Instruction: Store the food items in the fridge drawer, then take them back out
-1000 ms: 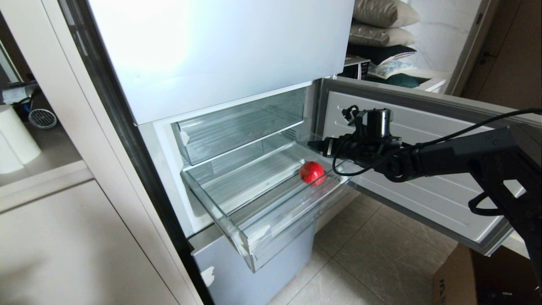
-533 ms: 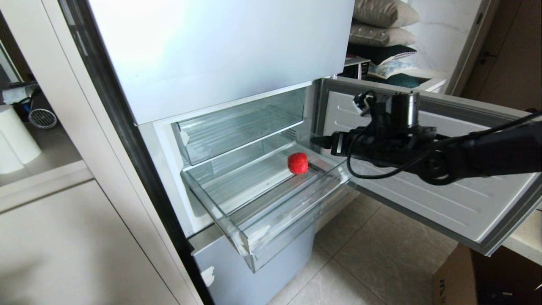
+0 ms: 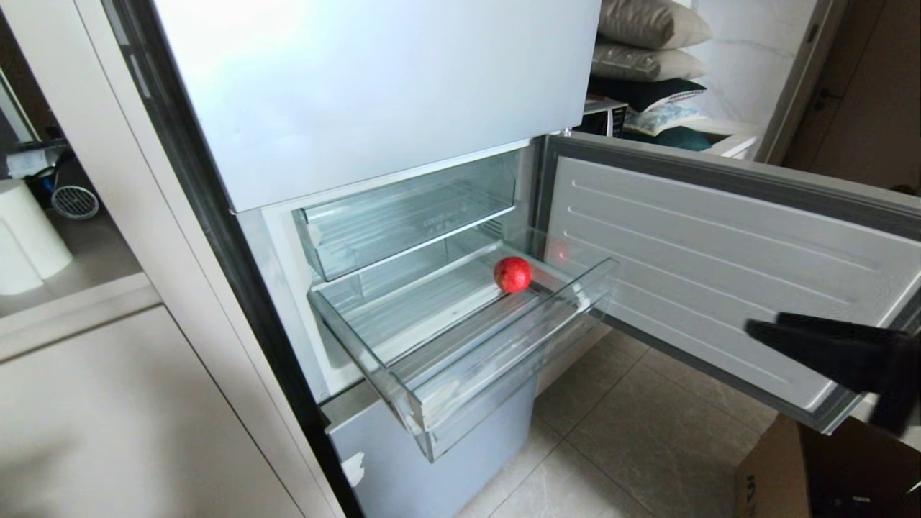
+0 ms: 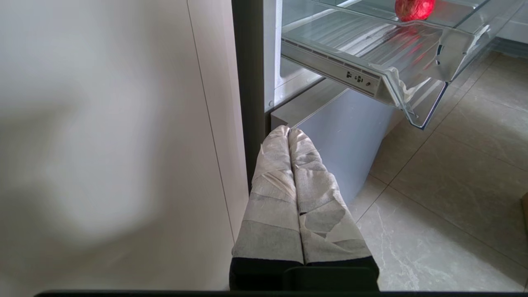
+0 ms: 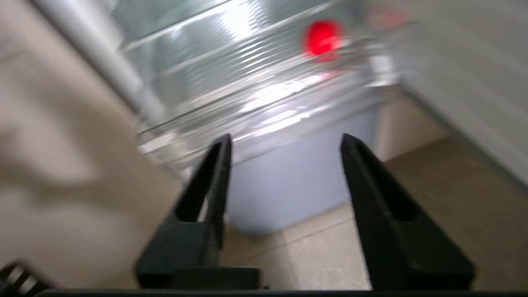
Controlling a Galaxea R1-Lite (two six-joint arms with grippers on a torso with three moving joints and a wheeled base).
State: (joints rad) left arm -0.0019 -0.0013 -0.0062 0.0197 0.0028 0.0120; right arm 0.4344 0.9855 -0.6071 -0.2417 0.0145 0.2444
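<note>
While my right gripper (image 5: 284, 142) hangs low and well clear of the fridge, its two black fingers (image 5: 371, 194) stand spread with nothing between them; that wrist view is blurred, but the gap is plain. On the head view only a dark part of that arm shows at the right edge, in front of the open door (image 3: 719, 237) and above the floor (image 3: 633, 439).

I see one red fruit (image 3: 512, 274) lying on the ribbed floor of the drawer (image 3: 460, 374), toward its back right part, near the right wall. It touches no gripper. The drawer is pulled out past the fridge front, its thick front lip hanging over the grey panel (image 3: 424, 460) below. A shallower clear bin (image 3: 403, 216) sits above it, pushed in.

My left gripper (image 4: 288, 131) is parked low beside the cabinet wall (image 4: 103, 144), its taped fingers (image 4: 272, 189) pressed together and holding nothing. From that wrist view the drawer's front corner and the fruit (image 4: 413, 8) are visible above.

Pillows (image 3: 647, 39) are stacked behind the door, and a cardboard box (image 3: 813, 475) stands on the floor at lower right.
</note>
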